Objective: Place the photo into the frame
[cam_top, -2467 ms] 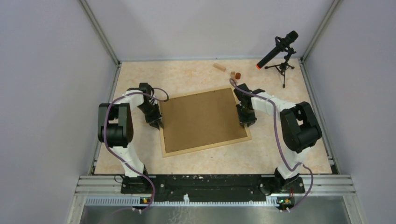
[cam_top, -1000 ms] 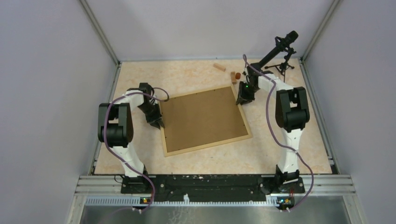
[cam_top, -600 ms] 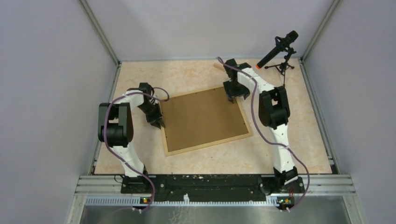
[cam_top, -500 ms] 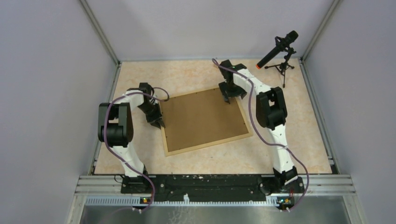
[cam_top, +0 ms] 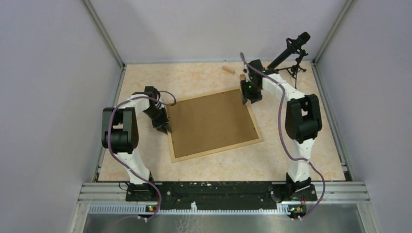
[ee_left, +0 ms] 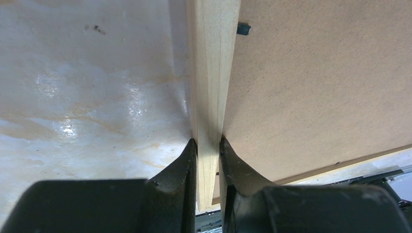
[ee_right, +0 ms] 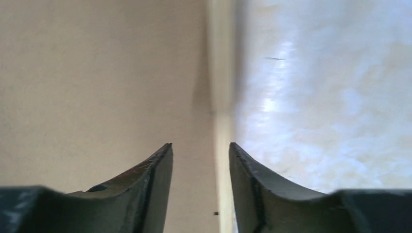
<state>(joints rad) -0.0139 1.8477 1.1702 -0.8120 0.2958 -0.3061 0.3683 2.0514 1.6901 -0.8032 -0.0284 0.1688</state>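
- We count one frame [cam_top: 214,124], lying back-up and skewed on the surface [cam_top: 194,77], its brown board showing.
- We count two arms. The left end effector [ee_left: 208,143] is clamped on the frame's left rail. The right end effector [ee_right: 200,144] hovers over the far right corner, jaws apart, holding nothing.
- One microphone [cam_top: 290,50] stands at the far right, and two wooden blocks lie by the far edge.

"Was there any writing to read in there?"

"None that I could make out. The brown back of the frame [cam_top: 211,124] was plain, with no label or stamp."

"Not even a brand on the microphone [cam_top: 289,51]?"

"If it had one, it was too small to tell from where I stood."
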